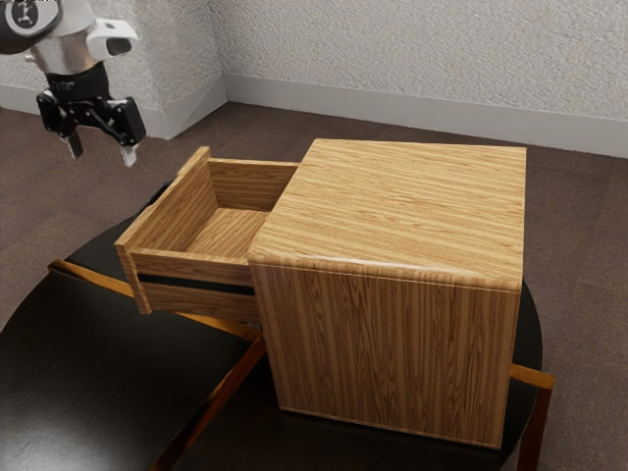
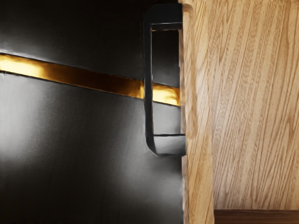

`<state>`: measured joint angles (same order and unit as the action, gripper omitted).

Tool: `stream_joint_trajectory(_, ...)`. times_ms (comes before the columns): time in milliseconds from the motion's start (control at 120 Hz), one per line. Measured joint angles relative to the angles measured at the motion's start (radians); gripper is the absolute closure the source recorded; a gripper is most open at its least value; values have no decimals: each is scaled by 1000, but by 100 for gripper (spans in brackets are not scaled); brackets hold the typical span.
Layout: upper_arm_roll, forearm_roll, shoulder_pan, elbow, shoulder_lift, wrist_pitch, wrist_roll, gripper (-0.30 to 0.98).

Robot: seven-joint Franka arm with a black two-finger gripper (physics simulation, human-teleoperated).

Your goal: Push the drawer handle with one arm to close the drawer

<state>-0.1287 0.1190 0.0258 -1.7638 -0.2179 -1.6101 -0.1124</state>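
Fingers [image 1: 129, 155] are spread w/ nothing between them, up in the air out past the drawer front [image 1: 134, 280], no contact w/ anything. Below the hand is the black handle [image 2: 148, 93], fixed to the front's outer face, w/ a gap behind its bar.

Drawer [image 1: 191, 265] stands well out of the cabinet [image 1: 392, 206], its inside open to view, so on closing: zero done as far as I can tell. Position is approx. right, tho (hand's on the handle side, which is where a push has to start).

Left to do, my read: lower to handle ht., make contact, push toward the cabinet until the front sits flush, i.e. basically the whole job. Cabinet's on the round black counter [image 1: 78, 363]; might slide if the push is rough, prob. best kept slow & straight.
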Motion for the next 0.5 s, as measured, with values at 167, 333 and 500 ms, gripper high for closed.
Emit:
stream_joint_trajectory(167,-6,32,-5,-19,-19,-23,-86,0)
stream_joint_trajectory(333,-17,44,-144,-205,-215,-39,-156,0)
stream_joint_trajectory(500,-33,30,-177,-247,-251,-52,-365,33)
